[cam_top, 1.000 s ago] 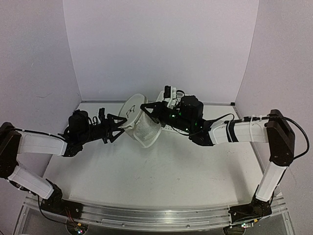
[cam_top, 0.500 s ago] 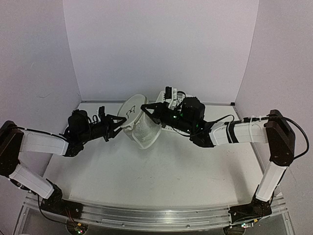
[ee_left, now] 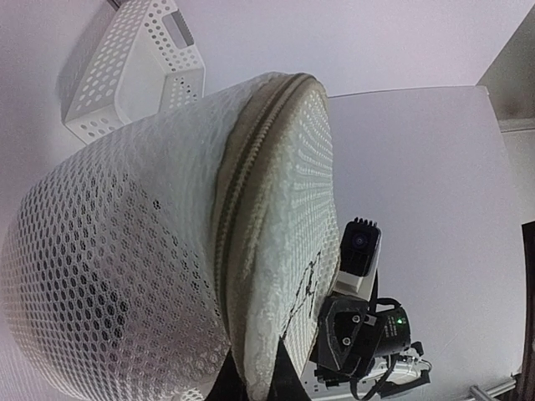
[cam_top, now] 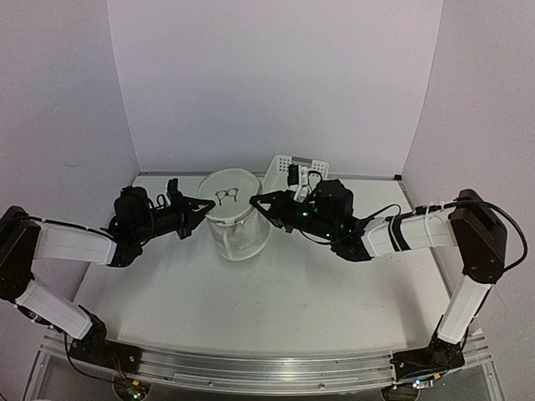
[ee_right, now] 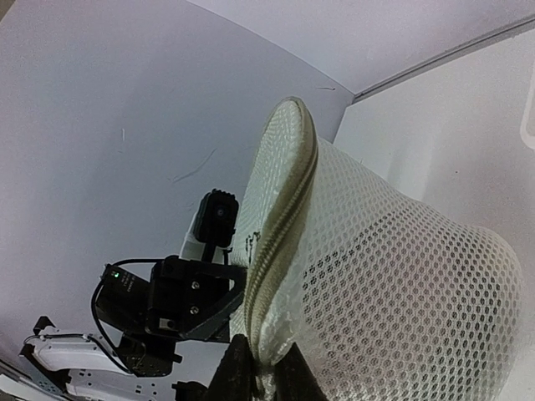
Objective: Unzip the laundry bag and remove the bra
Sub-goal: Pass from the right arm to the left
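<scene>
The white mesh laundry bag [cam_top: 238, 225] stands upright at the middle of the table, its round lid with a black mark [cam_top: 227, 196] facing up. My left gripper [cam_top: 203, 209] is shut on the lid's rim on the left side; the wrist view shows its fingertips [ee_left: 219, 380] either side of the rim beside the closed zipper [ee_left: 238, 175]. My right gripper [cam_top: 261, 202] holds the opposite rim, with a fold of mesh [ee_right: 276, 351] pinched between its narrow-set fingers [ee_right: 238, 368]. The bra is hidden; no yellow shows through the mesh [ee_right: 401, 276].
A white lattice plastic basket [cam_top: 303, 164] sits behind the bag near the back wall, also in the left wrist view [ee_left: 125, 67]. White walls close in the table at the back and both sides.
The bag swung from tilted, lid facing the left arm, to standing upright. The left gripper closed on the rim. The right gripper moved right and lower, and its fingers eased slightly apart.
</scene>
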